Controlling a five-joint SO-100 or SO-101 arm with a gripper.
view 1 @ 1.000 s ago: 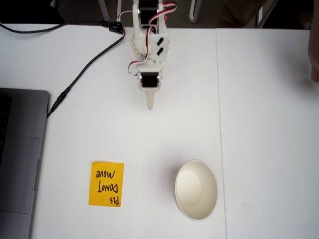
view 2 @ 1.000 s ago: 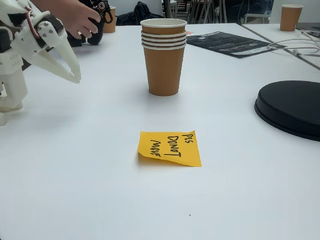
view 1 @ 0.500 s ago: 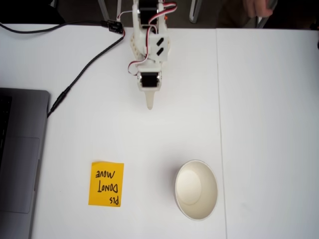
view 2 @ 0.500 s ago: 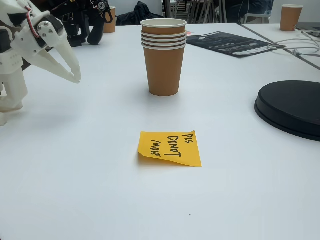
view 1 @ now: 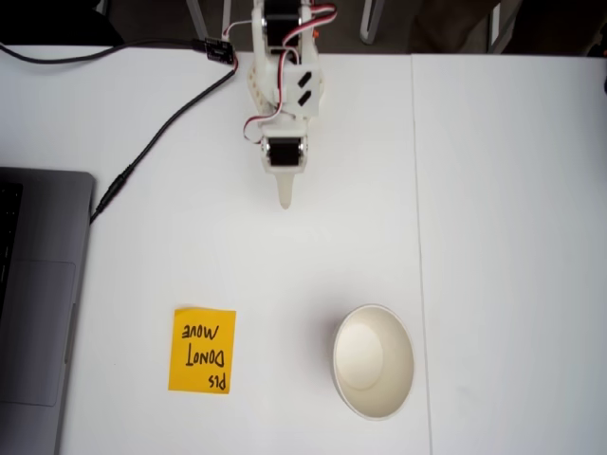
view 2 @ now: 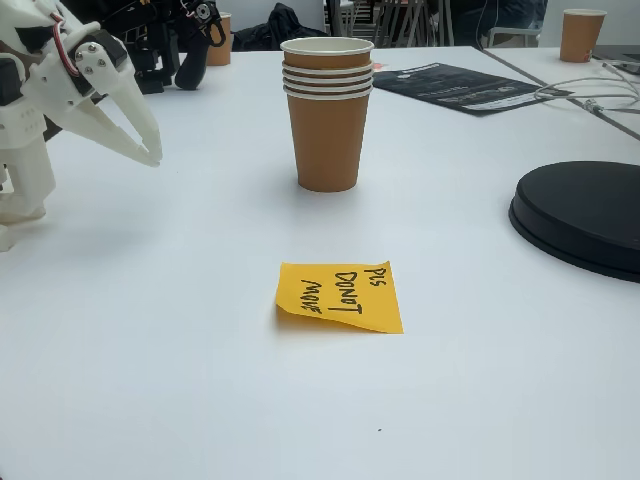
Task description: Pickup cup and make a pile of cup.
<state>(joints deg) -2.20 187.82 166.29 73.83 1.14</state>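
Gone since a second ago is a person's hand at the far left; nothing else moved. Nearest lies the orange note, then the pile of cup upright mid-table, four stacked rims visible from the side, one white mouth from above. Far left, the gripper hangs closed, empty, well apart.

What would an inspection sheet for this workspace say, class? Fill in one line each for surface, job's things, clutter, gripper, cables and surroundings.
Surface: white table, a seam running down it in a fixed view.
Job's things: pile of cups standing upright, four rolled rims showing; one white mouth seen from above.
Clutter: orange sticky note reading "PLS DONOT MOVE"; laptop; black round disc; black leaflet.
Gripper: gripper low at the table, apart from the pile, holding nothing; open or shut unclear.
Cables: black cable towards the laptop; red and white wires on the arm.
Surroundings: another cup on a far table.
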